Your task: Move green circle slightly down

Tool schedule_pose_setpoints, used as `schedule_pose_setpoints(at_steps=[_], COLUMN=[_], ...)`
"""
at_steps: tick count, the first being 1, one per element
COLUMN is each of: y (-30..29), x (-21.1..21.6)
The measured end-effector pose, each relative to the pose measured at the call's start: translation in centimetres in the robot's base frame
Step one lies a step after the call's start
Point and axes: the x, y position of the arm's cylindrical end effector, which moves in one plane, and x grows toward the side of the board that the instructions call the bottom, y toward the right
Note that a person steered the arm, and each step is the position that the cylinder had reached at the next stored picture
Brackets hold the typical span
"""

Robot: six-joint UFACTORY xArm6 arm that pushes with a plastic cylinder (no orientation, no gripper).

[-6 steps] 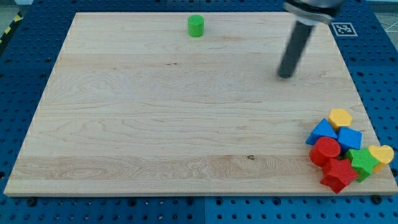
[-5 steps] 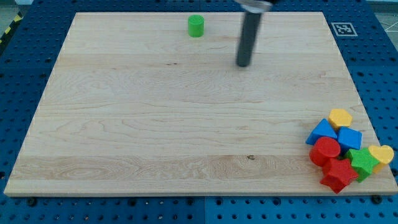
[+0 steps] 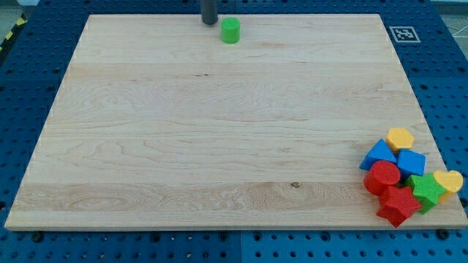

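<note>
The green circle (image 3: 230, 30) is a small green cylinder standing near the top edge of the wooden board (image 3: 183, 146), a little left of centre. My tip (image 3: 209, 21) is at the view's top, just left of and slightly above the green circle, with a small gap between them. Only the lowest part of the rod shows; the rest is cut off by the view's top edge.
A tight cluster of blocks lies at the board's bottom right: a yellow hexagon (image 3: 400, 137), a blue triangle (image 3: 377, 154), a blue cube (image 3: 411, 161), a red cylinder (image 3: 382, 176), a red star (image 3: 397, 204), a green star (image 3: 425, 191), a yellow heart (image 3: 448, 180). A marker tag (image 3: 403, 33) sits off the top right corner.
My tip has swept from the board's upper right leftward and upward, ending just left of the green circle. The green circle and the cluster have not moved.
</note>
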Motion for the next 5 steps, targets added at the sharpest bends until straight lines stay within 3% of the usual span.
schedule_pose_setpoints(at_steps=[3, 5], y=[5.9, 7.3], x=[5.8, 12.3])
